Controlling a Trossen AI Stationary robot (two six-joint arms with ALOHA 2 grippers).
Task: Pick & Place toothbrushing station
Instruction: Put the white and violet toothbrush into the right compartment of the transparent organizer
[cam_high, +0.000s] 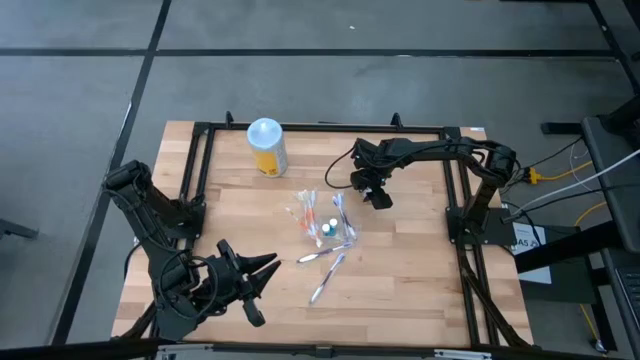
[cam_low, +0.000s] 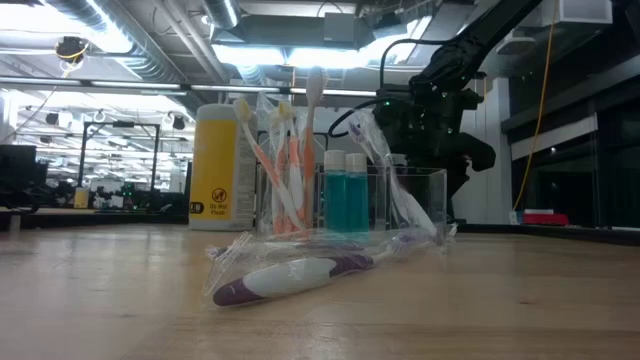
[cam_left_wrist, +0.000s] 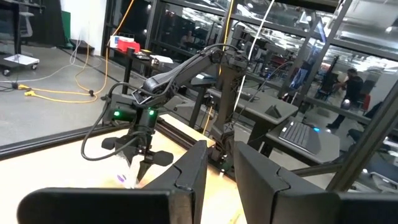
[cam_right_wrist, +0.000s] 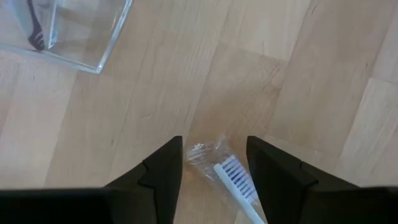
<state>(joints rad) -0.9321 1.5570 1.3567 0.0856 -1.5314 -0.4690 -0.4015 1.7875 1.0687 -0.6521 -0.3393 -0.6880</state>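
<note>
A: Where is the toothbrush set found?

B: In the high view it is seen at the middle of the wooden table (cam_high: 420, 250). A clear holder (cam_low: 385, 200) is stood there, and in the low view orange-pink toothbrushes (cam_low: 285, 165) are seen upright in it beside two small bottles of blue liquid (cam_low: 345, 200). A wrapped purple-and-white toothbrush (cam_low: 300, 277) is laid flat on the wood in front, low in the middle of that frame. More wrapped brushes (cam_high: 330, 270) are scattered just below the holder in the high view.

A: And the right gripper (cam_high: 378, 195)?

B: It is placed right of centre in the high view, just beside the holder, upper right of it. In the right wrist view its fingers (cam_right_wrist: 163, 171) are parted, and the head of a wrapped white brush (cam_right_wrist: 235, 177) is seen lying on the wood between them, at the bottom of the frame. Nothing is gripped. A corner of the clear holder is shown at the upper left of that frame.

A: The left gripper (cam_high: 262, 275)?

B: It is parked at the lower left of the high view, well apart from the set. Its fingers (cam_left_wrist: 186, 180) are seen a narrow gap apart, with nothing held.

A: Anything else on the table?

B: A yellow bottle with a white cap (cam_high: 266, 147) is stood at the upper middle of the high view, behind the set
</note>
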